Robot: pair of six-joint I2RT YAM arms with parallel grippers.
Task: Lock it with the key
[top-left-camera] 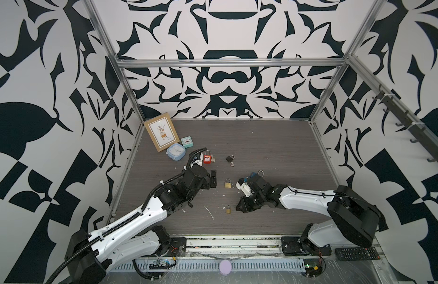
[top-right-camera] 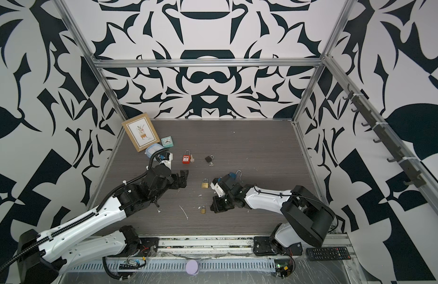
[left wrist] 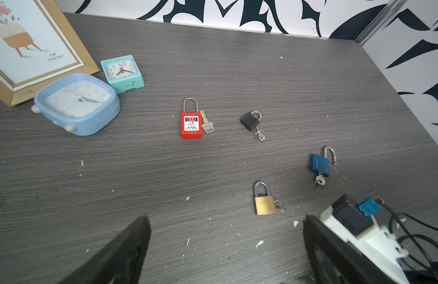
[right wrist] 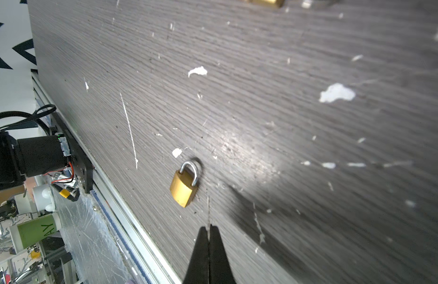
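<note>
Grey wood-grain tabletop [top-left-camera: 274, 147], flecked with white scraps. Both top views show five padlocks lying on it.
- Red plastic-bodied padlock [top-left-camera: 207, 159]: farthest back, close to the left arm's wrist.
- Small black padlock [top-left-camera: 229, 158]: a little to the right of the red one.
- Blue padlock [top-right-camera: 232, 175]: partly hidden behind the right arm's wrist.
- Larger brass padlock [top-left-camera: 228, 183]: between the two grippers, touching neither.
- Smaller brass padlock [top-left-camera: 227, 210]: nearer the front edge, just beside the right gripper [top-left-camera: 238, 207].

The left gripper [top-left-camera: 213, 179] sits left of the larger brass padlock, jaws spread wide with nothing between them. In the back-left corner are a wooden picture frame [top-left-camera: 161, 131], a pale blue clock [top-left-camera: 175, 152] and a small teal clock [top-left-camera: 186, 142]. A black remote control [top-left-camera: 355, 253] lies on the front rail at the right.

Left wrist view: the black fingers [left wrist: 124, 253] stand far apart with bare table between them.
- Red padlock: shackle closed, with a flat silver key [left wrist: 206, 123] lying against its side.
- Black padlock: a ringed key [left wrist: 259, 135] lies beside it.
- Blue padlock: shackle swung open, with a small key [left wrist: 318, 182] in its base.
- Larger brass padlock: shackle closed, with a keyring [left wrist: 280, 205] touching its right side. Whether that key is in the keyhole cannot be told.

Right wrist view: the jaws are pressed together and hold a thin key, seen edge-on. The smaller brass padlock lies just ahead of the tips, apart from them, with its shackle closed.
</note>
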